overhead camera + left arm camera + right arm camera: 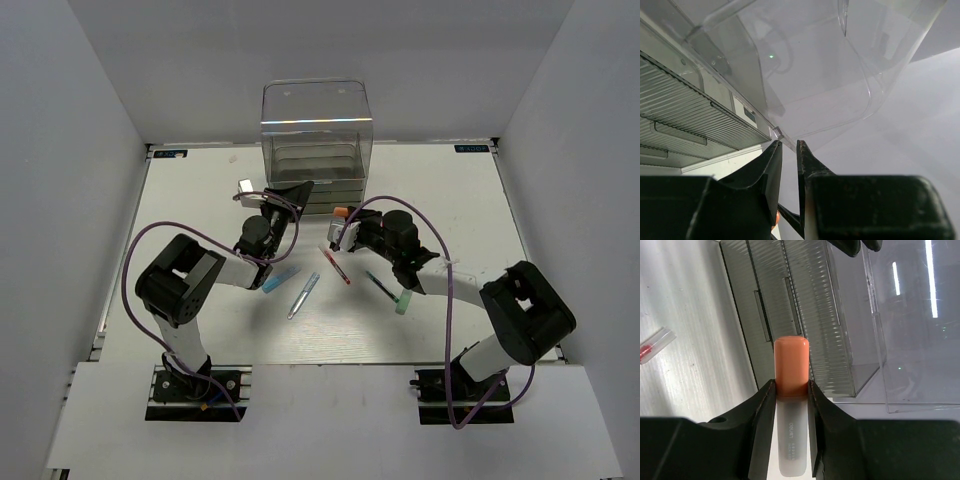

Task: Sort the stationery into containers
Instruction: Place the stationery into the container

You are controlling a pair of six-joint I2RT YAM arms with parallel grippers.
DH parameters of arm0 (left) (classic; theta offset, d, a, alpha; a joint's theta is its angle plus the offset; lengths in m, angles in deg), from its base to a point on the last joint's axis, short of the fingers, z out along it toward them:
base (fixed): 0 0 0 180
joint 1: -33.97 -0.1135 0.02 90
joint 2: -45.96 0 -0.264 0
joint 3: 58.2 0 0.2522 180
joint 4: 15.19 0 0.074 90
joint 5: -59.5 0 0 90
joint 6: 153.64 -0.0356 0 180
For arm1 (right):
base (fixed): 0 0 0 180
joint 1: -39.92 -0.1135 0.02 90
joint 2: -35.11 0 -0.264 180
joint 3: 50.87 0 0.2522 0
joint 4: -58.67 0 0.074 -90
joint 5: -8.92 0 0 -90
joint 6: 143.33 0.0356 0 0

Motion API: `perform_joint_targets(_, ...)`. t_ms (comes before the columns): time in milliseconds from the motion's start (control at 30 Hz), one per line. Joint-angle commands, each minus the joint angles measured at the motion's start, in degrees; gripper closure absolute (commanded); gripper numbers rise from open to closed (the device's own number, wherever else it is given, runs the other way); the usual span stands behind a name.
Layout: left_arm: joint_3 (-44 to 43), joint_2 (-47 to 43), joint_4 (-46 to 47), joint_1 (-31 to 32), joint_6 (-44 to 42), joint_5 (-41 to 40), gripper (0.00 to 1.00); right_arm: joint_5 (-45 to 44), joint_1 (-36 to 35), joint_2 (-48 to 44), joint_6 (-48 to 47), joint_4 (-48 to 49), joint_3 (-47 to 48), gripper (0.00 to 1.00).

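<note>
Had the orange marker (790, 360) clamped lengthwise in the right gripper (790, 386), cap pointing at the drawer unit (790, 290) just ahead, with left gripper (789, 147) nearly closed at its corner, grip unclear.

The gripper (790, 385) clamps an orange-capped marker (790, 360), cap pointing to 12 o'clock at the drawer unit (805, 300); a red pen (650, 349) lies at 9 o'clock.
</note>
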Motion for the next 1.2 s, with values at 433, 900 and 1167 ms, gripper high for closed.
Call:
perform_joint_targets(433,-2.74,-3.48,12.53,-0.90,-1.74,-0.95,0.71,0.16,0.67,0.51,-1.11,4.98,2.42,1.00)
perform_joint_targets(900,-4.59,-2.96,12.53,-0.90,-2.80,-0.34,0.71,0.42,0.76,0.77,-1.72,5.86,2.85,1.00)
perform_joint_targets(1167,-4.59,-4.01,12.53,-0.90,-2.80,0.19,0.71,0.86,1.11,3.76,-5.85,9.81,4.96,1.00)
